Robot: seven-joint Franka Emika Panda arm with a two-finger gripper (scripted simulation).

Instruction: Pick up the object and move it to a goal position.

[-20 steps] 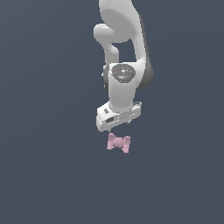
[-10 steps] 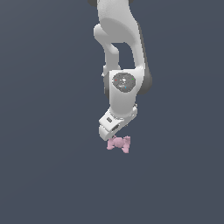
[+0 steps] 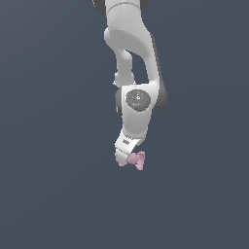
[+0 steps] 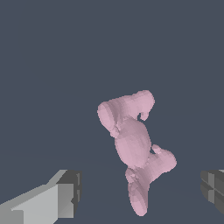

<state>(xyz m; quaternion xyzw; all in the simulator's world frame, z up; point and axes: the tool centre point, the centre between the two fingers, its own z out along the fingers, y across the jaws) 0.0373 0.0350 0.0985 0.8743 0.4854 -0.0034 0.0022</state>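
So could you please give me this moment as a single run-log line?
phase: pre-grasp | gripper: open, fingers either side of pink object, no contact | object: not held | goal: not visible

The setting is a plain, flat expanse of dark slate blue-grey (image 3: 44, 194) that fills the exterior view from edge to edge, on the exterior view's left and right alike. No seam or horizon separates floor from wall, so it cannot be told which is which. The tone is almost uniform. The light is soft and even. The wrist view shows the same matte dark blue-grey surface (image 4: 48, 57) throughout.
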